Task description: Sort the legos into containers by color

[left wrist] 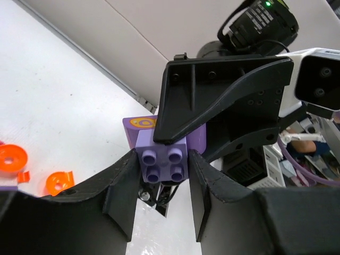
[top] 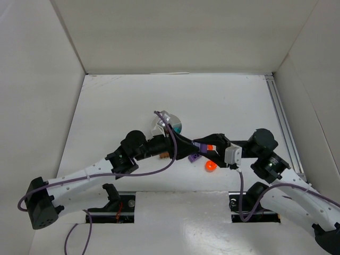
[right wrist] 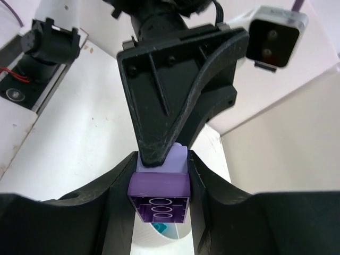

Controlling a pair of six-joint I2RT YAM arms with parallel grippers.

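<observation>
You are looking down on a white table (top: 122,106) where the two arms are meeting nose to nose at the middle. Between them, lifted off the table, they are sharing a small stack of two purple legos.

From the left wrist camera, your left gripper (left wrist: 162,171) is pinching a lavender brick (left wrist: 162,162) with four studs. Its two fingers are pressing on the brick's opposite sides, so the jaws are standing partly closed, no wider than the brick. A darker purple brick (left wrist: 133,133) with a yellow ring printed on it is sitting against the lavender one. One black finger of the other arm is lying across it.

From the right wrist camera, your right gripper (right wrist: 159,183) is clamping that darker purple brick from both sides, its jaws likewise standing only as wide as the brick. The lavender brick is showing just beyond it, half covered by a finger of the left gripper.

The white dish (top: 166,123) is sitting on the table just beyond the left gripper, apart from the stack; what it is holding is too small to tell. Two translucent orange pieces, a ring-shaped piece (left wrist: 11,158) and a curled piece (left wrist: 58,182), are lying loose on the table near the grippers.
</observation>
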